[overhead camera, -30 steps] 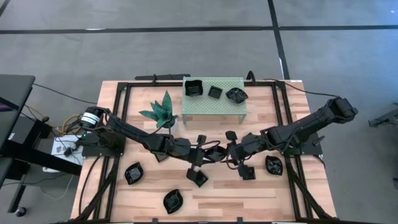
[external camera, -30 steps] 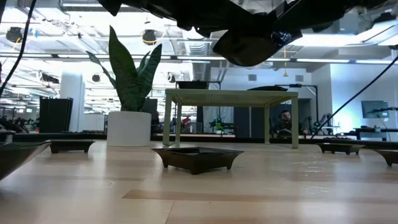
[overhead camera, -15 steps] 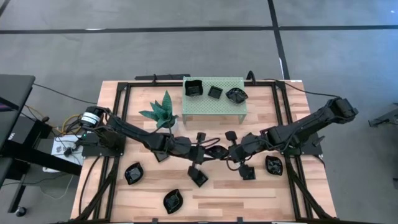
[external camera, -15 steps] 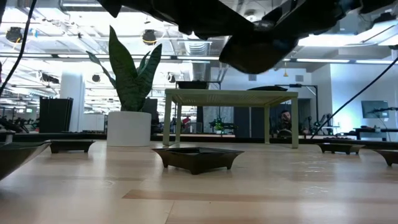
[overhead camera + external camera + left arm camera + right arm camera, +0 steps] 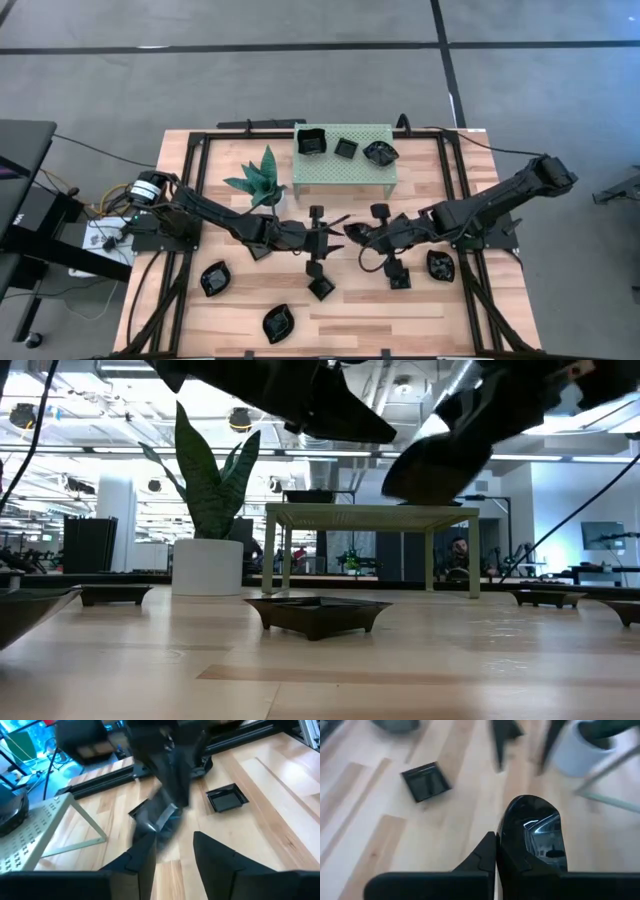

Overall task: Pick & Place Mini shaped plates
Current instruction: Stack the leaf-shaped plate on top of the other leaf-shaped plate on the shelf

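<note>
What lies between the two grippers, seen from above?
In the high view, a black plate, held by the right gripper; the left gripper, open, has bare table before it.

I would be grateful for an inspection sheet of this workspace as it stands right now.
Surface: wooden table with black frame rails; no spills seen.
Job's things: three shelf plates on the green shelf; six table plates; one held plate in the air.
Clutter: potted plant beside the shelf.
Grippers: left gripper open and empty, mid-table; right gripper shut on the held plate's rim, close by.
Cables: cable bundle at the table's left edge.
Surroundings: grey floor; black stand to the left.
</note>
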You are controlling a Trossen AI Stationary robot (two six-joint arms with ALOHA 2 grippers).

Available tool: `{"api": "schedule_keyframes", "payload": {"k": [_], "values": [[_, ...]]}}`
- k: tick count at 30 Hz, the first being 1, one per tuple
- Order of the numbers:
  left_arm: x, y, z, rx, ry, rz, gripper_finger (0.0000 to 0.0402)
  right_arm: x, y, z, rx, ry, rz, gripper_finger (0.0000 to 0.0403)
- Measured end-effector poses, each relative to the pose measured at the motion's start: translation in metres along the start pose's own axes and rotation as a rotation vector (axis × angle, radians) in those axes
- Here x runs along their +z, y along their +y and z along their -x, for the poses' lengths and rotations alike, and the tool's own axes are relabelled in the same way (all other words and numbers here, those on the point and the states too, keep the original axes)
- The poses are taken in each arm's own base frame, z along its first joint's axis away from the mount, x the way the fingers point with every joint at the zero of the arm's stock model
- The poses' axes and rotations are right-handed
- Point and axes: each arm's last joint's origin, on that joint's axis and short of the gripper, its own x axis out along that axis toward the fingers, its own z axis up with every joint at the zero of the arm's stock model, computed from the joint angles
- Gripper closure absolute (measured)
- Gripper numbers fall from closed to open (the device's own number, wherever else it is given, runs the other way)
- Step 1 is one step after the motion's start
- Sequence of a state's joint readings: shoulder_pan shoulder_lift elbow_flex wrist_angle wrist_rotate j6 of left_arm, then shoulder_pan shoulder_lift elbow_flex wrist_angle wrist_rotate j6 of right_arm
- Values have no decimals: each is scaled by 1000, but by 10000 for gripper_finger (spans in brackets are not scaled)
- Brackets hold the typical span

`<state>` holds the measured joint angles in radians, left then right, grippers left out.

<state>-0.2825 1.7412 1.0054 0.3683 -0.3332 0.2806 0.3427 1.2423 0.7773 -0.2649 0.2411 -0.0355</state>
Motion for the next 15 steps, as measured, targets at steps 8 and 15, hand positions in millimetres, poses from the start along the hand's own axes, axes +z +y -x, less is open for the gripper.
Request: {"api": "schedule_keyframes", "payload": {"k": [8,15], "values": [[-2,0,0,-1,5,-1,269,23,-27,57,-354,208,161,401],[-2,1,0,1,6,0,270,26,-75,84,-515,216,132,400]]}}
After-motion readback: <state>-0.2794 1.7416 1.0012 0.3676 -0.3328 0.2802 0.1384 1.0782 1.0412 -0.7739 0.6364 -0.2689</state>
